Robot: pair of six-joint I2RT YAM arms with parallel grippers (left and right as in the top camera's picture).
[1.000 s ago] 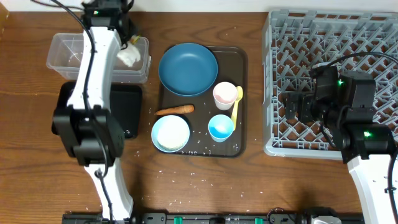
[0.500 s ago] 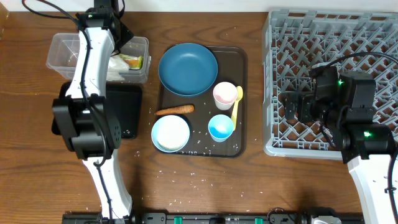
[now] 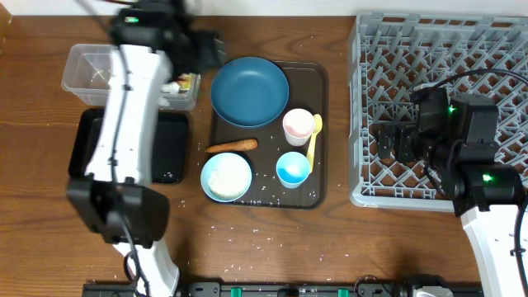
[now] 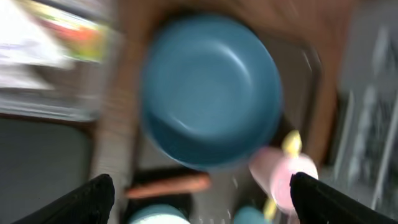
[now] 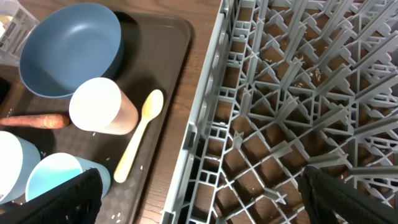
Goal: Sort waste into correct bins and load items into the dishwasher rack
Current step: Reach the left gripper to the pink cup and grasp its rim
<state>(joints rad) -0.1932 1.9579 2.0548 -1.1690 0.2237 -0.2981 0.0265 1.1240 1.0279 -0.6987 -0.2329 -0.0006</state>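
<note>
Now we see the left gripper (image 3: 204, 49), blurred, over the far side of the table (image 3: 49, 206), between the tub (image 3: 91, 70) and the plate (image 3: 249, 91). In its wrist view the fingers stand wide apart with nothing between them, and the plate fills the space below. The napkin (image 3: 171, 86) and the scrap (image 3: 188, 82) lie in the tub's right end, though we cannot make out their detail. The black tray (image 3: 169, 140) sits just in front of the tub. On the brown tray (image 3: 318, 78) the plate takes the far left corner, with the carrot (image 3: 232, 146) between it and the bowl (image 3: 226, 176). To the right stand the pink cup (image 3: 298, 126) and the blue cup (image 3: 293, 168), and the spoon (image 3: 314, 139) lies against the pink cup's right side. Rice (image 3: 256, 239) dots the table in front of the brown tray. The right gripper (image 5: 205, 205) hovers over the left part of the rack (image 3: 437, 49), its fingers likewise spread wide and holding nothing.
</note>
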